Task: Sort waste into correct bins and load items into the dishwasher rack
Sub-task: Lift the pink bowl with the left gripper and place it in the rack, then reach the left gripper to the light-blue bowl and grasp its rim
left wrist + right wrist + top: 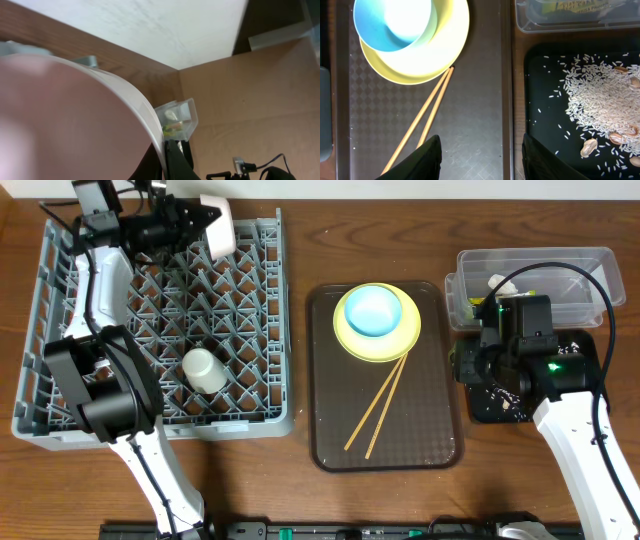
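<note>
My left gripper [205, 225] is shut on the rim of the pinkish-white bowl [220, 225], held on edge over the far side of the grey dishwasher rack [275, 320]; the bowl [75, 125] fills the left wrist view. A small white cup [203, 370] lies in the rack. The light blue bowl [372, 310] sits in the pale yellow plate [350, 340] on the brown tray, with two chopsticks [380, 408] beside them. My right gripper [480, 160] is open and empty, straddling the brown tray's right edge and the black tray [545, 75], which holds rice crumbs [600, 100].
The brown serving tray [440, 430] lies mid-table. The clear tub [590, 260] at the far right holds a white tissue [497, 281] and a wrapper [580, 5]. Nut shells [590, 146] lie among the rice. Cables run by the right arm.
</note>
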Robot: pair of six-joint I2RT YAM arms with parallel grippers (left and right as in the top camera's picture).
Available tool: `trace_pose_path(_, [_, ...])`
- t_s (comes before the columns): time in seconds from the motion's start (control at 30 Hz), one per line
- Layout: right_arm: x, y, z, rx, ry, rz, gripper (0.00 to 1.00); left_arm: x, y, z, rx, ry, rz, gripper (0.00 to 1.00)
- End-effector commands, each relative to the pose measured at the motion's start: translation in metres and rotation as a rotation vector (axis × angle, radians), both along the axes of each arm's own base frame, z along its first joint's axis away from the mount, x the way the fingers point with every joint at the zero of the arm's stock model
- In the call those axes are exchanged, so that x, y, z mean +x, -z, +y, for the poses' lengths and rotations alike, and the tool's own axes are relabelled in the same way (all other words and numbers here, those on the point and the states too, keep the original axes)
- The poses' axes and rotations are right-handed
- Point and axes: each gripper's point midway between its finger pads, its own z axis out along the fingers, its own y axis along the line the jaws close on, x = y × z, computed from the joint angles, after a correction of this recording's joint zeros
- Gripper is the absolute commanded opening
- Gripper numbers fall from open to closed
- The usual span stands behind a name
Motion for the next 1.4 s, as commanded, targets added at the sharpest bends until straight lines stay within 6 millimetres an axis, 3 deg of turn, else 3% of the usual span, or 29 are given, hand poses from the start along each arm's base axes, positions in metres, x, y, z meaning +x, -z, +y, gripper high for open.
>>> trace_pose_path(0.0, [0.003,-0.008,-0.009,0.004,0.04,-0.022,0.5,0.002,0.013,0.01,-0.024,-0.005,0.029,0.06])
trace_pose_path(0.33, [0.002,-0.008,-0.009,0.004,0.04,-0.019,0.5,0.004,0.034,0.04,-0.015,-0.082,0.08,0.06])
trace_pose_path(0.47, [0.002,-0.007,-0.009,0.004,0.04,-0.016,0.5,0.002,0.057,0.059,0.035,-0.178,0.192,0.07])
trace_pose_path(0.6, [0.001,-0.007,-0.009,0.003,0.04,-0.012,0.5,-0.002,0.07,0.073,0.06,-0.234,0.264,0.17])
trace_pose_path(0.67, [0.001,-0.007,-0.009,0.003,0.04,-0.012,0.5,-0.003,0.07,0.079,0.058,-0.246,0.271,0.37])
trace_pose_path(0.9, [0.001,-0.007,-0.009,0.003,0.04,-0.012,0.5,-0.012,0.073,0.099,0.052,-0.292,0.324,0.7])
trace_pose_path(1.0, [0.001,-0.007,-0.009,0.003,0.04,-0.011,0.5,-0.016,0.065,0.102,0.087,-0.302,0.31,0.81])
trace_pose_path(1.13, [0.0,-0.007,-0.009,0.002,0.04,-0.009,0.5,-0.026,0.049,0.11,0.215,-0.365,0.304,0.84])
trace_pose_path(1.27, [0.001,-0.007,-0.009,0.002,0.04,-0.01,0.5,-0.042,0.02,0.116,0.41,-0.431,0.27,0.88])
trace_pose_path(1.37, [0.001,-0.007,-0.009,0.002,0.04,-0.012,0.51,-0.055,-0.005,0.107,0.522,-0.45,0.242,0.89])
